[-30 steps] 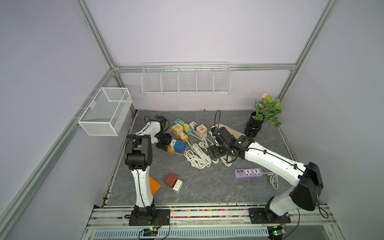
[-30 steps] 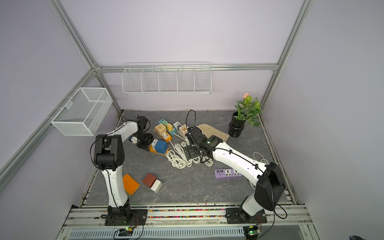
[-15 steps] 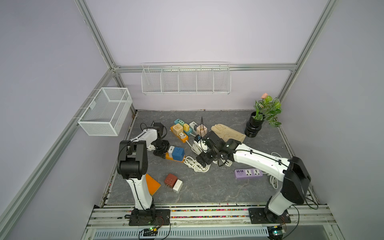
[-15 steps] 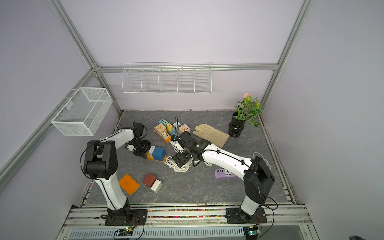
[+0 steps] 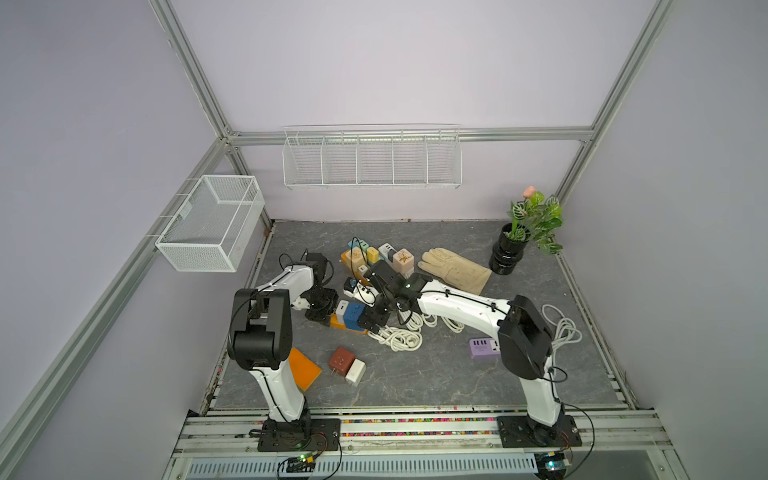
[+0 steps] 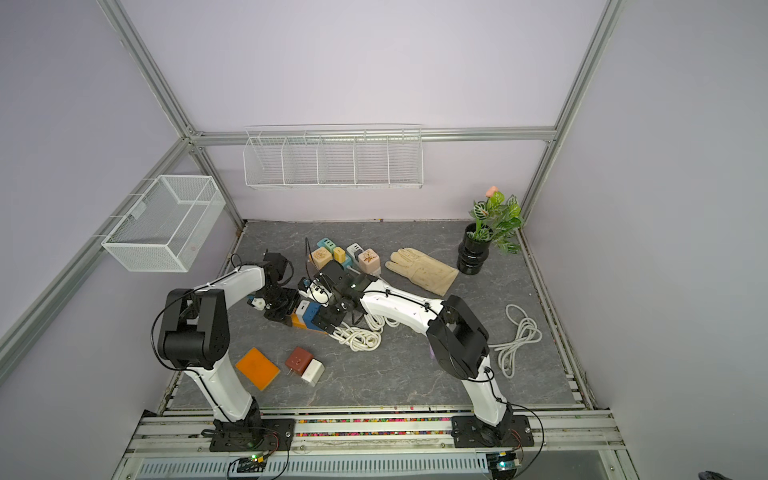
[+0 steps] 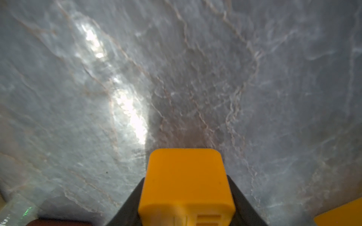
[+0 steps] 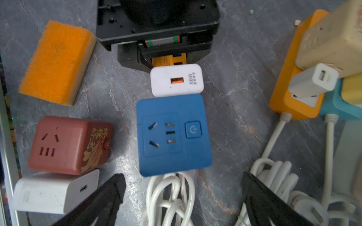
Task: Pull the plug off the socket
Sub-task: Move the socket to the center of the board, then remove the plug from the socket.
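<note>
The socket is an orange power strip (image 5: pixel 337 324) (image 8: pixel 169 60) lying left of centre on the floor. Two plugs sit in it side by side: a white charger (image 8: pixel 177 80) (image 5: pixel 341 309) and a blue cube adapter (image 8: pixel 173 135) (image 5: pixel 354 314) (image 6: pixel 311 316). My left gripper (image 5: pixel 320 308) (image 6: pixel 282 305) (image 7: pixel 186 195) is shut on the strip's end, orange body (image 7: pixel 186 182) between its fingers (image 7: pixel 127 207). My right gripper (image 8: pixel 182 197) (image 5: pixel 372 322) (image 6: pixel 328 322) hangs open just beside the blue cube, over the white cable coil (image 8: pixel 170 195), touching neither plug.
An orange sponge (image 5: pixel 305 368), a brown cube socket (image 5: pixel 341 359) and a white charger (image 5: pixel 356 371) lie near the front left. More strips with plugs (image 5: pixel 374 257) crowd behind. A glove (image 5: pixel 455 270), plant pot (image 5: pixel 509 255), purple strip (image 5: pixel 484 347) and cable coils (image 5: pixel 399 336) lie to the right.
My left gripper has dragged the orange strip and its plugs toward the front. My right arm has swung left, from the cables to beside the blue cube.
</note>
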Robot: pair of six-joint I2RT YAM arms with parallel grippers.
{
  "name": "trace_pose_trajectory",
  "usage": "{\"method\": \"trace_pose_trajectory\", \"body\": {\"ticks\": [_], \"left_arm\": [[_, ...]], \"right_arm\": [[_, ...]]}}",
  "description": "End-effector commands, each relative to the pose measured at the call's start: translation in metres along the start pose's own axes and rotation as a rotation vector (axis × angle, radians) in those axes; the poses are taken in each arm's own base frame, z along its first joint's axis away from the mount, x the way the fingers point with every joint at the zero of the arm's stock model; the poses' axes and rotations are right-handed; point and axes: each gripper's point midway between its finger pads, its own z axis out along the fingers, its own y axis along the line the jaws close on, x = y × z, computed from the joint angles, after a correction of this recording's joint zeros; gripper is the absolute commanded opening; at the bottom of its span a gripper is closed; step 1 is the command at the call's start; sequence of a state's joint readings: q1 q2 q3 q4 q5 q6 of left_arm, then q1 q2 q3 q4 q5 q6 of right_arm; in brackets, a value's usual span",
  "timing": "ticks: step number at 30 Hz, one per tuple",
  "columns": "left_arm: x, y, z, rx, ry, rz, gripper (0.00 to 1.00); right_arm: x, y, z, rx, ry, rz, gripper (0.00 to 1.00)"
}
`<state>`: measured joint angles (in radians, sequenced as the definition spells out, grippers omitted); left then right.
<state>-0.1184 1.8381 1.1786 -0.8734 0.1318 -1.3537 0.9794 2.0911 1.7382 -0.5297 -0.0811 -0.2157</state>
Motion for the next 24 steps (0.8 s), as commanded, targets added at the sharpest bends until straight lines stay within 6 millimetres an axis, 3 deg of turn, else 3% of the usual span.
{"method": "trace_pose_trajectory", "body": {"ticks": [1, 3, 13, 24], "left_arm": [[0.009, 0.011, 0.006, -0.032, 0.023, 0.001, 0.0], [0.01, 0.011, 0.006, -0.034, 0.024, -0.001, 0.0], [0.012, 0.007, 0.006, -0.017, 0.027, 0.004, 0.0], [0.012, 0.005, 0.005, -0.011, 0.028, 0.006, 0.0]], "right_arm": [[0.004, 0.014, 0.007, -0.088, 0.028, -0.036, 0.98], [0.005, 0.018, 0.013, -0.118, 0.041, -0.026, 1.0], [0.007, 0.015, 0.033, -0.117, 0.096, 0.009, 0.86], [0.01, 0.023, 0.041, -0.133, 0.137, -0.002, 0.48]]}}
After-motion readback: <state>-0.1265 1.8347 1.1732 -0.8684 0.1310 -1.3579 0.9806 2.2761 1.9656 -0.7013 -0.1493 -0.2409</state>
